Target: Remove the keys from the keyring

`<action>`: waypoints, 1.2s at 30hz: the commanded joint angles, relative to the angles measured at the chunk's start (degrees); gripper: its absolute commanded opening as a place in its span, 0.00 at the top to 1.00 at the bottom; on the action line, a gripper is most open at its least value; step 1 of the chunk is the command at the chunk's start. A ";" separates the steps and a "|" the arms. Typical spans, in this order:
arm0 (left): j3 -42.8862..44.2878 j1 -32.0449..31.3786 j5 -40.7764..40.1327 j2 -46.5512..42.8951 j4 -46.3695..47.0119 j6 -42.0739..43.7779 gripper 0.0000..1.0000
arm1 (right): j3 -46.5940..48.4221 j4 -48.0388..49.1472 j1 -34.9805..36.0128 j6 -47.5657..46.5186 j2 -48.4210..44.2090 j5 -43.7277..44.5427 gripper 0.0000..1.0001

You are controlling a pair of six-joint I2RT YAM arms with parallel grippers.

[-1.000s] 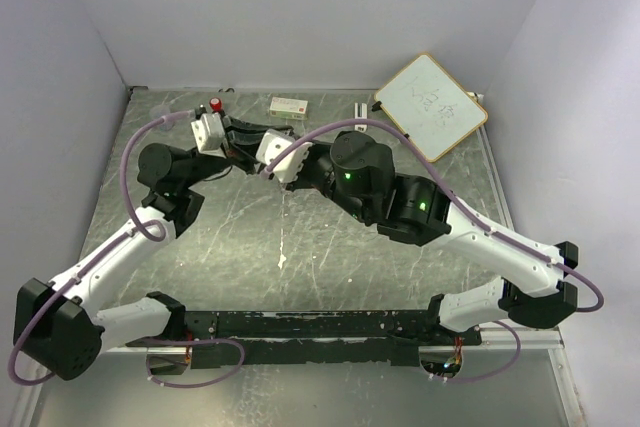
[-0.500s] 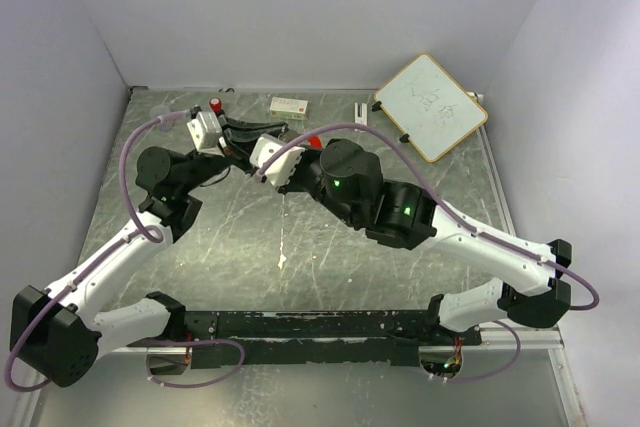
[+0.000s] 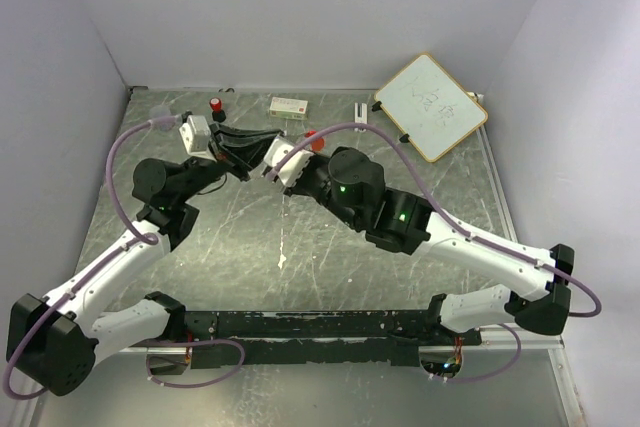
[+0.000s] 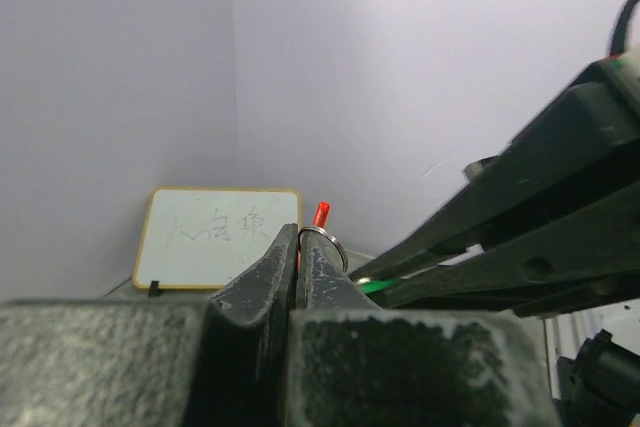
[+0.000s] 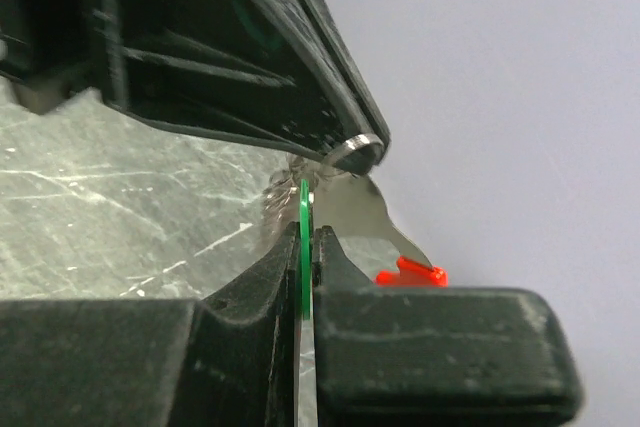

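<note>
With the left fingers (image 4: 268,269) clamped on the keyring (image 5: 355,151), the right fingers (image 5: 336,261) pinch the green key (image 5: 303,215) edge-on just below it, its length running back between them.

We looked down from above the near edge over the surface (image 3: 250,237). Our wrist views sat close, facing each other, both catching the keyring (image 4: 325,239); the left saw the whiteboard (image 4: 215,247).

Lab test booth: plain walls (image 3: 300,17) boxing in a scuffed table (image 3: 330,277).
</note>
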 commanded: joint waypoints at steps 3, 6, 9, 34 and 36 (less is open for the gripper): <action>-0.30 0.16 -0.42 -3.04 6.30 -3.55 0.93 | -3.42 4.75 -4.18 2.58 -1.27 0.79 1.00; -0.73 0.17 -1.77 -3.62 4.60 -2.89 0.93 | -4.45 5.43 -4.72 2.47 -1.40 2.24 1.00; -1.04 0.16 -1.31 -3.42 5.15 -3.39 0.93 | -5.29 6.32 -5.30 2.46 -1.87 3.29 1.00; -7.45 0.17 -18.35 12.74 -13.06 8.79 0.93 | -6.78 12.15 -14.00 21.87 2.95 18.40 1.00; -6.97 0.26 -18.35 15.81 -11.95 9.30 0.93 | -7.27 11.21 -15.97 24.25 4.86 16.99 1.00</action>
